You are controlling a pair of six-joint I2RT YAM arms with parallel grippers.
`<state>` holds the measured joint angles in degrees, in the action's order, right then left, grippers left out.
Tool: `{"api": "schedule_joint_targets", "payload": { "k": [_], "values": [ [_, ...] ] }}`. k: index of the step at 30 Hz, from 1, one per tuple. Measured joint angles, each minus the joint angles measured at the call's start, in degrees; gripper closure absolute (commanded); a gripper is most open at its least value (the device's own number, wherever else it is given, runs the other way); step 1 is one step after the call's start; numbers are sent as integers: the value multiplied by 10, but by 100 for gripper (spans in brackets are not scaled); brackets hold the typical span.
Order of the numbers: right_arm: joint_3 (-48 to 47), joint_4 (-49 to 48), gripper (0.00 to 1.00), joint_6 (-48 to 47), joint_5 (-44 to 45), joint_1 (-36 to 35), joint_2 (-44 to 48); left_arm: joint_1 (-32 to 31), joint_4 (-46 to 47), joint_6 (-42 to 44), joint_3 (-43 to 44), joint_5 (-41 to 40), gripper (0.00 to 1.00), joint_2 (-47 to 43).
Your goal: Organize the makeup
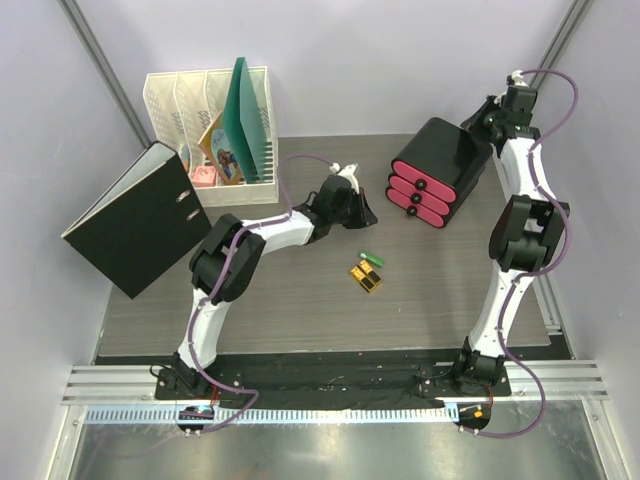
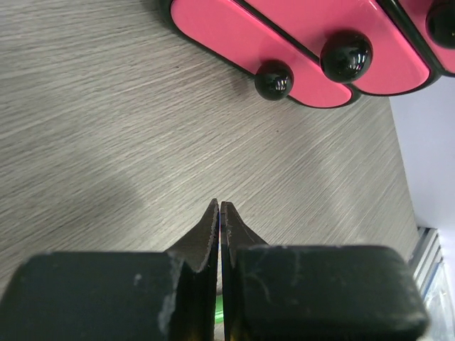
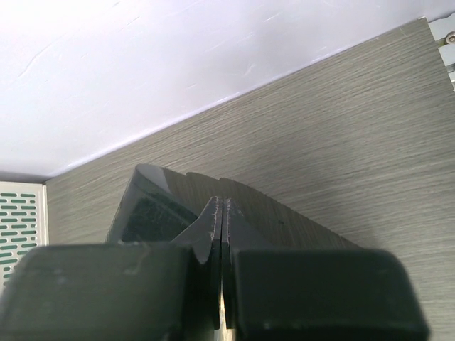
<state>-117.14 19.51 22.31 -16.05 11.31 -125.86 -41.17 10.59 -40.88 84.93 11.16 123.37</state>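
A small green tube (image 1: 371, 258) and gold-and-black cases (image 1: 367, 277) lie on the table's middle. My left gripper (image 1: 362, 213) is shut, hovering just above-left of them and facing the black box with pink drawers (image 1: 435, 170). In the left wrist view the shut fingertips (image 2: 220, 207) point at the pink drawer fronts (image 2: 313, 42); a thin green sliver shows low in the gap between the fingers. My right gripper (image 1: 480, 118) is shut behind the box, over its black top (image 3: 284, 213). The jars, the peach bottle and the orange tube are out of view.
A white file holder (image 1: 210, 125) with folders stands at the back left; its perforated side shows in the right wrist view (image 3: 18, 220). A black binder (image 1: 135, 215) leans at the left. Walls close in at the back and sides.
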Motion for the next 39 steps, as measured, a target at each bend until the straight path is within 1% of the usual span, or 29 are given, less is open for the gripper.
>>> {"api": "schedule_joint_targets", "payload": {
  "k": [7,13,18,23,25,26,27,30,34,39],
  "values": [
    [47,-21,99,-16,4,-2,33,0,8,-39,4,0,100,20],
    [64,-24,99,-24,3,-6,44,0,14,-68,4,1,100,37],
    [51,0,99,-27,5,-10,35,0,21,-72,4,3,100,37],
    [20,40,99,-28,4,-12,-7,0,28,-83,5,3,100,37],
    [22,66,99,-26,3,-12,-17,0,30,-87,5,3,95,37],
    [27,84,99,-26,3,-14,-19,0,31,-90,5,3,90,37],
    [32,105,99,-30,2,-17,-22,0,33,-94,5,3,76,37],
    [37,152,99,-33,10,-28,-37,0,39,-100,4,2,59,37],
    [28,170,99,-33,31,-27,-43,0,37,-95,0,1,59,37],
    [-35,175,99,-30,57,-16,-43,0,40,-94,0,3,62,37]
  ]
}}
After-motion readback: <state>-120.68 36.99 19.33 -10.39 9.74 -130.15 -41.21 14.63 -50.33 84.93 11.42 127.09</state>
